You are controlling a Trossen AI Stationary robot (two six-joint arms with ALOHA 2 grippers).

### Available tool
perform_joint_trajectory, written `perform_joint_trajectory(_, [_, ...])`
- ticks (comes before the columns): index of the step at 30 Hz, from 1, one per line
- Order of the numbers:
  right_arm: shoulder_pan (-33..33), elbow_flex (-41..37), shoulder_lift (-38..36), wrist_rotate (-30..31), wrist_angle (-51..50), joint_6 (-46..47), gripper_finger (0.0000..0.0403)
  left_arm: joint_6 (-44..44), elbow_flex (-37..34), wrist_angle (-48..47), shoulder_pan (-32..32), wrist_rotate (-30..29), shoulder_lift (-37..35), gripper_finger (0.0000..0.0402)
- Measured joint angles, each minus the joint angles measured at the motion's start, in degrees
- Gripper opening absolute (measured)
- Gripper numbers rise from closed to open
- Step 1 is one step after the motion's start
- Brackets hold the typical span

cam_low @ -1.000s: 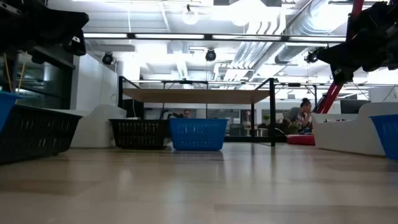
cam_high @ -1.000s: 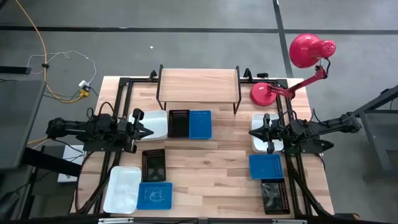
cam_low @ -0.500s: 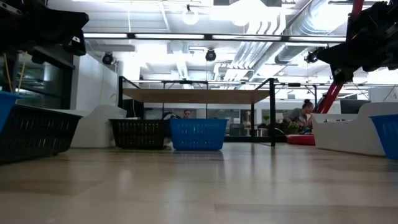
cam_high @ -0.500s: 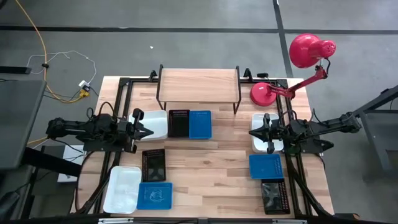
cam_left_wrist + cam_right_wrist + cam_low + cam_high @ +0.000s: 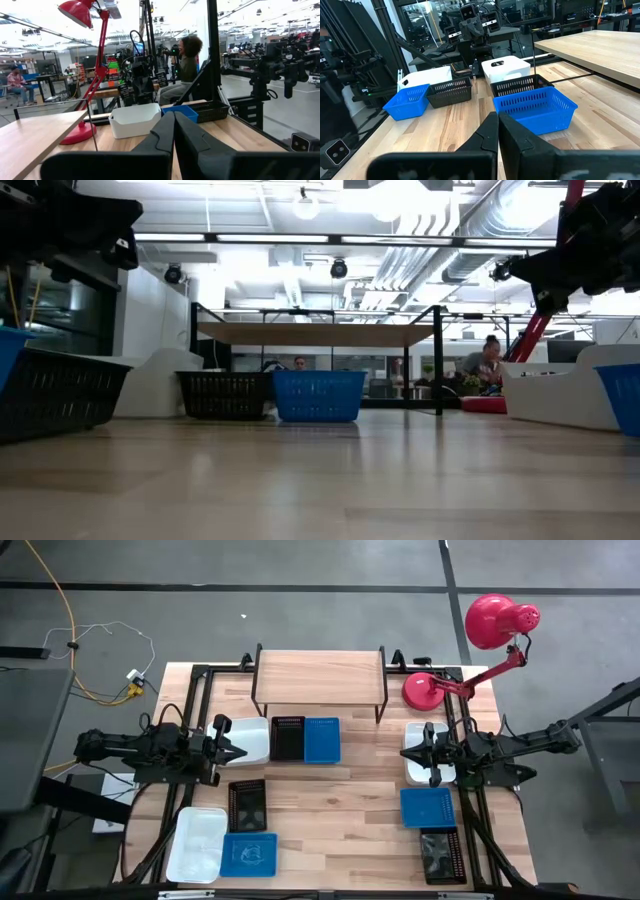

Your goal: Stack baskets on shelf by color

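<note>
White baskets [image 5: 252, 738] three, black three, blue three.

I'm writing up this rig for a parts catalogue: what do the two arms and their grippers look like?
Both arms are dark, almost black, built from slim jointed links with black cables running along them. The left gripper and right gripper each end in two tapered black fingers with smooth, matte faces. White markings or labels are visible on them.

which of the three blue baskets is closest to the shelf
The blue basket just in front of the shelf, last in a row with a black basket and a white basket. The other two blue ones sit toward the table's near edge.
</note>
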Motion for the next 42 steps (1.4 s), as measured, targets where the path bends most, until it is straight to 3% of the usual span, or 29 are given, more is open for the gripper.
perform_joint_trajectory(33, [0.00, -0.02, 0.02, 0.39, 0.18, 0.13, 0.0000, 0.00, -0.01, 0.00, 0.00, 0.00, 0.01, 0.0000])
perform_joint_trajectory(35, [0.00, -0.07, 0.02, -0.91, 1.51, 6.02, 0.0000, 0.00, 0.01, -0.01, 0.00, -0.02, 0.00, 0.0000])
perform_joint_trajectory(40, [0.02, -0.07, 0.03, -2.41, 16.38, 32.86, 0.0000, 0.00, -0.01, -0.02, -0.02, -0.02, 0.01, 0.0000])
perform_joint_trajectory(42, [0.05, -0.07, 0.39, -3.30, 22.39, 39.53, 0.0000, 0.00, -0.01, -0.02, -0.02, 0.00, 0.00, 0.0000])
